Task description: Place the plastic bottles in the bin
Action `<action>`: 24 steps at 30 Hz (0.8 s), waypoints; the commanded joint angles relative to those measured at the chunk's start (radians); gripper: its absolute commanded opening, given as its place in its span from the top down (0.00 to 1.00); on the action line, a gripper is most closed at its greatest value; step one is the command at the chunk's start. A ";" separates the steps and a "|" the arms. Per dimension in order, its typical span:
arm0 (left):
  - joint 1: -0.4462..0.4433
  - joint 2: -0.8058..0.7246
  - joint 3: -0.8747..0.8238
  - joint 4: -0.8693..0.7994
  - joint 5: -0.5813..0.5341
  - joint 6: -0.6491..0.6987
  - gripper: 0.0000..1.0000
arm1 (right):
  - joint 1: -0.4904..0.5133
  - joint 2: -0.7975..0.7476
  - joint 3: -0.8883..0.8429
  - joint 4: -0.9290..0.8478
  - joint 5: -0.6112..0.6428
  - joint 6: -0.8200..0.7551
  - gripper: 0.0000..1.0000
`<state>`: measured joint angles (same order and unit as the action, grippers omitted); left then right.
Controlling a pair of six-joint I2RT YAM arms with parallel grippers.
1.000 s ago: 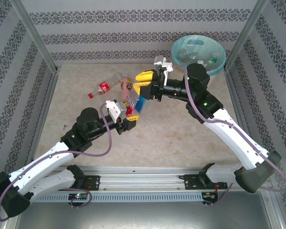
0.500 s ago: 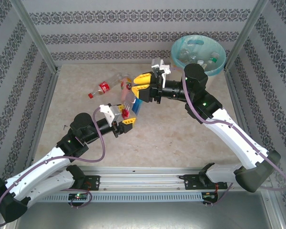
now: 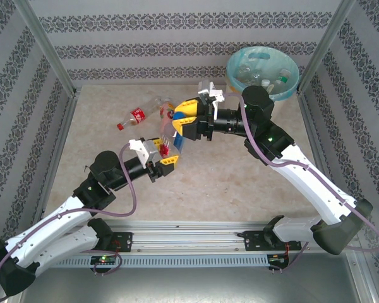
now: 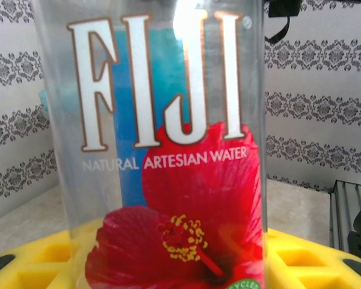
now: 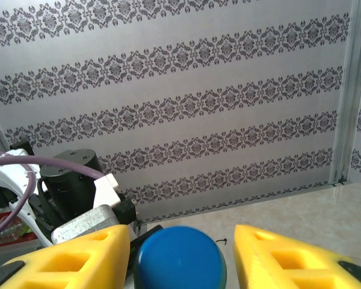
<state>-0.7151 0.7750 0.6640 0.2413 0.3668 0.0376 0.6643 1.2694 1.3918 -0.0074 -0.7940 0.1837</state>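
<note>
My L tool [image 3: 167, 153] pinches the water bottle [image 4: 168, 150] low on its body, over mid surface [image 3: 227, 177]. R tool [image 3: 184, 120] is spread either side of its blue cap [image 5: 180, 262], small gaps both sides, no grip. Red-label bottle [image 3: 138, 116] lies nr far edge. Bin [image 3: 290, 85] by far R corner, w/ bottles inside.

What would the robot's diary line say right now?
left gripper: shut on Fiji bottle | right gripper: open around blue cap | red bottle: on table | bin: bottles inside
</note>
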 commanded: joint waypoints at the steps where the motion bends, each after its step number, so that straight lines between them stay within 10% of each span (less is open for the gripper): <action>1: -0.003 -0.015 -0.003 0.077 0.027 -0.009 0.48 | 0.012 -0.016 0.012 -0.007 0.009 -0.010 0.51; 13: -0.003 -0.024 -0.005 0.062 -0.018 -0.031 0.43 | 0.025 -0.027 0.015 0.003 -0.035 -0.003 0.76; 24: -0.003 -0.045 -0.036 0.120 -0.150 -0.064 0.08 | 0.023 -0.104 -0.022 -0.026 0.227 -0.081 0.85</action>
<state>-0.7151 0.7506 0.6422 0.2848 0.2550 -0.0086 0.6788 1.1980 1.3808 -0.0345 -0.6746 0.1490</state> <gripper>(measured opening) 0.913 0.287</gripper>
